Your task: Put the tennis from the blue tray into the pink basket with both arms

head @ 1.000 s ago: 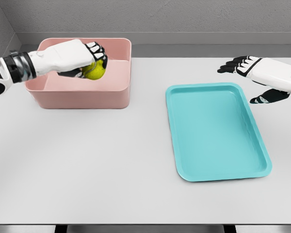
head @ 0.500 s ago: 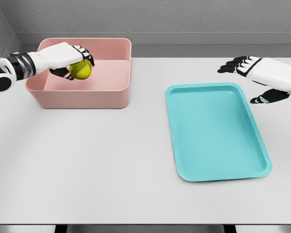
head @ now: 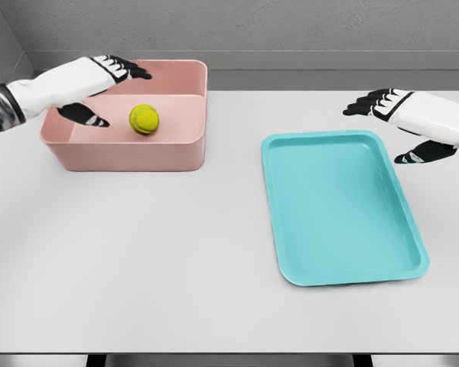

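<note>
The tennis ball [head: 144, 119] lies inside the pink basket [head: 126, 157], free of any grip; judging by that alone, the main job looks done, and what seems left is only for the arms to draw away and settle. The blue tray [head: 340, 206] holds nothing that I can see; it sits on the white table [head: 176, 260] well apart from the basket, toward the right hand's side.

The left hand [head: 92, 84] hovers over the basket's far-left part with its fingers [head: 126, 69] stretched out and spread, holding nothing; the ball sits just below and a little to the near side of the fingertips, apart from them, with a clear gap between; the thumb [head: 84, 116] points down toward the basket's inner floor, to the left of the ball, not touching it so far as I can tell. The forearm comes in low from the left edge, roughly level, the palm turned downward and inward.

The right hand [head: 413, 122] hangs above the table just past the tray's far right corner; its fingers are loose and parted, gripping nothing; the dark fingertips point toward the middle of the table, the thumb reaches down toward the tray's rim without meeting it.
</note>
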### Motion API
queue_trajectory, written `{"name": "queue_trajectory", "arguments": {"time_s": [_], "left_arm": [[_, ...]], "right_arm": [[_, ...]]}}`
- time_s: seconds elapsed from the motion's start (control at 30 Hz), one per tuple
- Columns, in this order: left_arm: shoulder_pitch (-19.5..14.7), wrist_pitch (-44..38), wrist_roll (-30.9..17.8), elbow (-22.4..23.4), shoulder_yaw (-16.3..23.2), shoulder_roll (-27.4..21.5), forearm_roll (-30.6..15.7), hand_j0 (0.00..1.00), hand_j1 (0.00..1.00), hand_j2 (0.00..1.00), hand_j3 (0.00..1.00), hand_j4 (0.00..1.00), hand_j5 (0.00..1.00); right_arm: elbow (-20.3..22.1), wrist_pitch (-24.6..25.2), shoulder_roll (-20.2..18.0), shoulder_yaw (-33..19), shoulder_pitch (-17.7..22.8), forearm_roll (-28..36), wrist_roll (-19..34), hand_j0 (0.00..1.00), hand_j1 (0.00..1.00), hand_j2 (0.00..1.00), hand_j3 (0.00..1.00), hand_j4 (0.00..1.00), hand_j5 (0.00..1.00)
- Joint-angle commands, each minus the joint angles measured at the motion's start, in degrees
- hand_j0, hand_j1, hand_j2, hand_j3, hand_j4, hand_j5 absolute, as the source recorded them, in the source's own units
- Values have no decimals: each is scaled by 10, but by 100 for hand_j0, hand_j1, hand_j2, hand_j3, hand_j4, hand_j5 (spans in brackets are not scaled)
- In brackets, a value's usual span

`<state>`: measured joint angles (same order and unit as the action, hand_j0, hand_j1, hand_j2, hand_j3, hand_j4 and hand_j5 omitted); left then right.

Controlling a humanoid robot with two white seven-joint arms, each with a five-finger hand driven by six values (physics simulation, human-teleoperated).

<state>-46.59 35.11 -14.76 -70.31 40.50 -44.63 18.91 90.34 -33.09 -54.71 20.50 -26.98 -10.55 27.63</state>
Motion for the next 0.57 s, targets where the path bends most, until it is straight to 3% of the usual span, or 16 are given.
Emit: {"name": "queue_trajectory", "arguments": {"time_s": [0.0,0.13,0.27,0.53], "left_arm": [[8,-1,0,-67,-25,-67,-51,100,100,100,100,100,100],[48,-1,-1,-115,-45,-110,-61,100,100,100,100,100,100],[135,-1,-4,-140,-108,-141,-61,100,100,100,100,100,100],[142,-1,-4,-153,-109,-143,-60,100,100,100,100,100,100]], "right_arm": [[0,1,-1,0,0,4,0,100,100,100,100,100,100],[0,1,0,0,0,4,0,100,100,100,100,100,100],[0,1,-1,0,0,4,0,100,100,100,100,100,100],[0,1,-1,0,0,4,0,100,100,100,100,100,100]]}}
